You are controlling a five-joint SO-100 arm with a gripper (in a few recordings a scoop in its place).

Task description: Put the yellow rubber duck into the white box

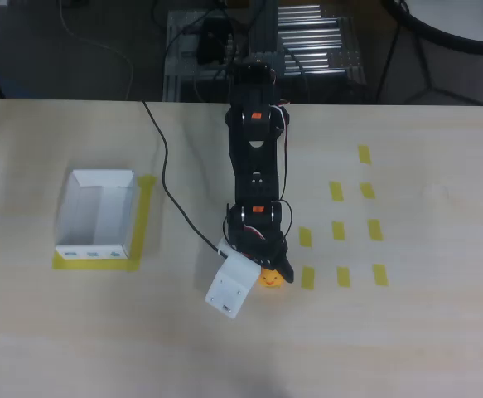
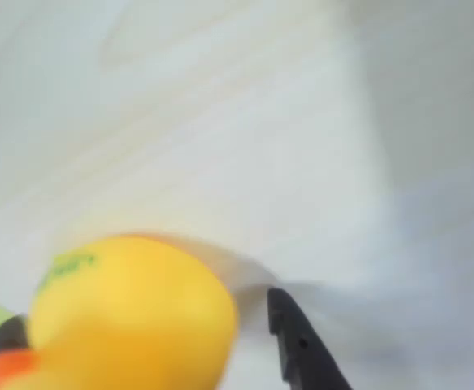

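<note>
The yellow rubber duck (image 1: 271, 279) sits on the light wooden table, right under the tip of the black arm. My gripper (image 1: 268, 267) is down over it. In the wrist view the duck (image 2: 131, 317) is large and blurred at the lower left, between the two dark fingers of the gripper (image 2: 139, 329). One fingertip (image 2: 295, 337) stands a little to the right of the duck, with a strip of table showing between them. The gripper looks open around the duck. The white box (image 1: 92, 249) stands open-topped at the left of the table, well away from the arm.
Yellow tape (image 1: 146, 217) frames the box's spot. Several short yellow tape strips (image 1: 339, 230) lie in rows to the right of the arm. A black cable (image 1: 168, 170) runs across the table from the back edge to the arm. The white wrist camera housing (image 1: 231, 288) juts out left of the duck.
</note>
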